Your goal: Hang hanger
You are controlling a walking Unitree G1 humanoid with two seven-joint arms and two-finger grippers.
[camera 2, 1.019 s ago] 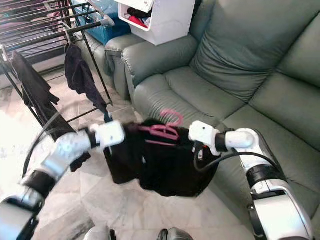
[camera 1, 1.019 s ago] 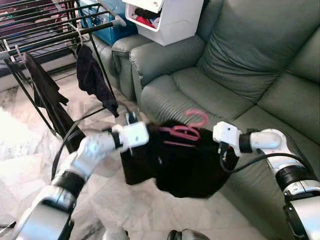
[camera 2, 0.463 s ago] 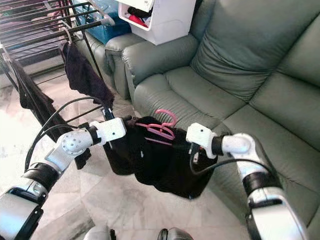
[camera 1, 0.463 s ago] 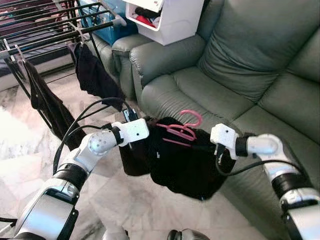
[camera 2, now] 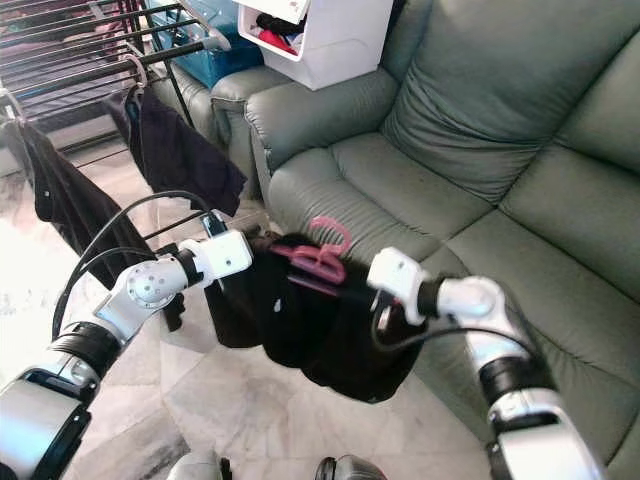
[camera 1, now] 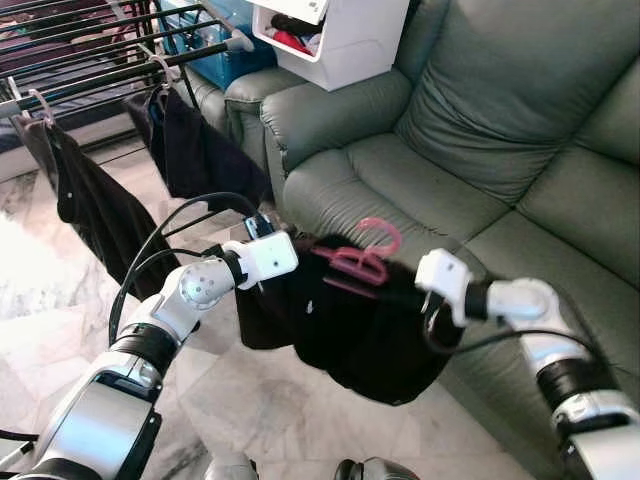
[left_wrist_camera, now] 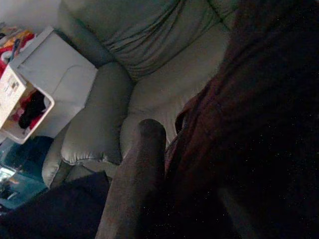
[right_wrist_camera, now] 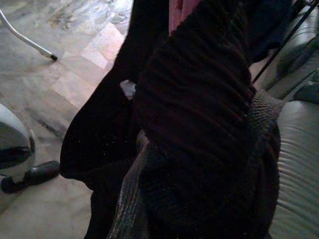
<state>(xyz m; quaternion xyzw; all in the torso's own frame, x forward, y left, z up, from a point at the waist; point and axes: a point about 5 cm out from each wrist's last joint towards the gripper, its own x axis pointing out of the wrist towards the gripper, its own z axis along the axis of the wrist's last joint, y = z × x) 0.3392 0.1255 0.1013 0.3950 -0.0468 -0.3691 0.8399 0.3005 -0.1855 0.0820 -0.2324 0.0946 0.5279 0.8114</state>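
I see the pink hanger with a black garment draped on it, slung between my two grippers above the floor, before the sofa. The left gripper and right gripper are buried in cloth; I cannot tell their jaws' spread.

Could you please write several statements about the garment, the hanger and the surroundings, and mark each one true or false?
1. The black garment hangs between the left gripper and right gripper. True.
2. The hanger is blue. False: it is pink.
3. The garment lies flat on the sofa. False: it is held up in front of the sofa.
4. Dark clothes hang on the drying rack. True.
5. The white box sits on the floor. False: it rests on the sofa's armrest.
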